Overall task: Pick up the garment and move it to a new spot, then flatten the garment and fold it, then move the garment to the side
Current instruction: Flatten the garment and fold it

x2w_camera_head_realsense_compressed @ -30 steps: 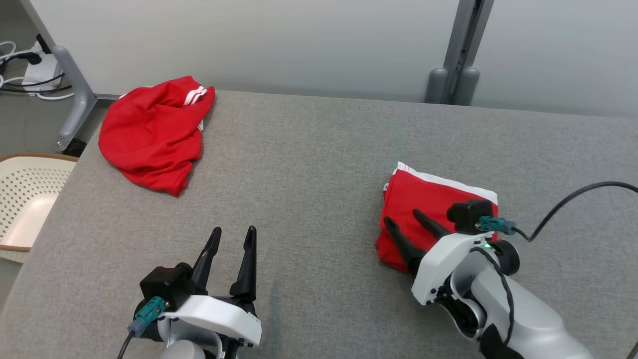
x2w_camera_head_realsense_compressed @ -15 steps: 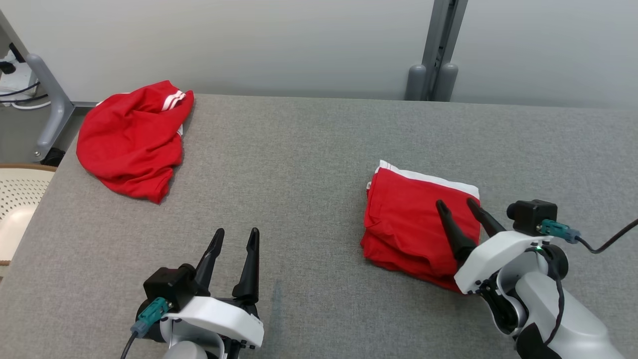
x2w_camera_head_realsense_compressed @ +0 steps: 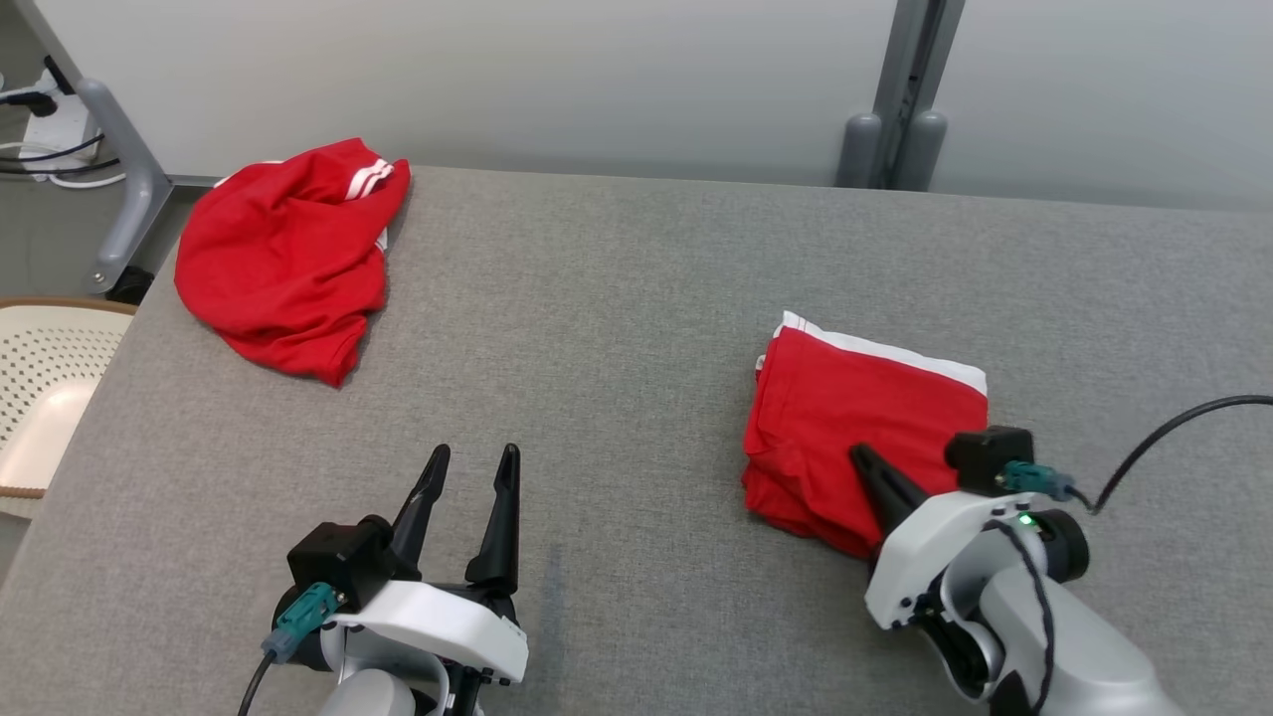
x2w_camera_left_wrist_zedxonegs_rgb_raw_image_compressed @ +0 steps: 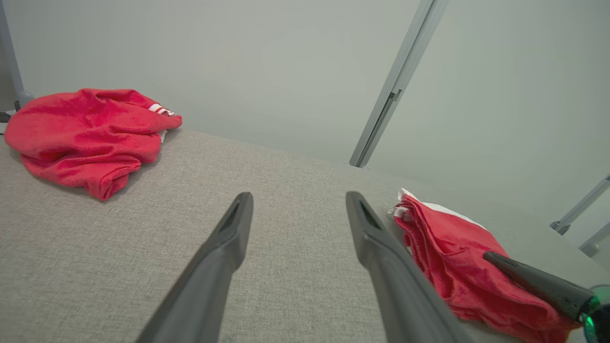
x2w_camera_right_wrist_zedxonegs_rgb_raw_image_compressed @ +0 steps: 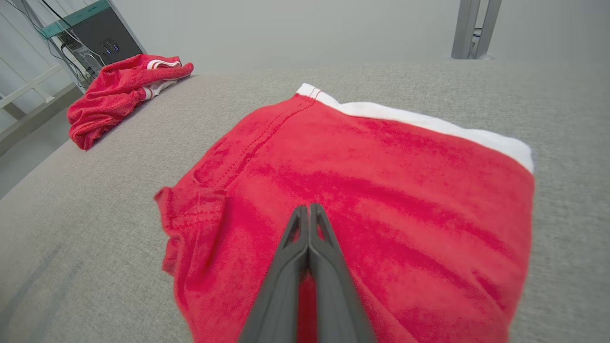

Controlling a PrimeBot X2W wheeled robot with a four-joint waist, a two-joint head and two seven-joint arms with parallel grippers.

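You will find the folded garment (x2w_camera_head_realsense_compressed: 855, 418) on the right half of the desk (x2w_camera_head_realsense_compressed: 636, 298), nearer its front edge. Its white-banded edge faces the far edge, slightly skewed; it is near-square, so the long axis is unclear. Right gripper (x2w_camera_right_wrist_zedxonegs_rgb_raw_image_compressed: 309, 207) closed tight, tips over it; hold on cloth unconfirmed. Left gripper (x2w_camera_head_realsense_compressed: 475, 453) spread wide, empty.

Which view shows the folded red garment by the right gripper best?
The right wrist view: the folded garment spreads across it, white band and stitching sharp, with the shut right gripper over it. The head view shows its outline but smaller; the left wrist view catches it low and side-on.
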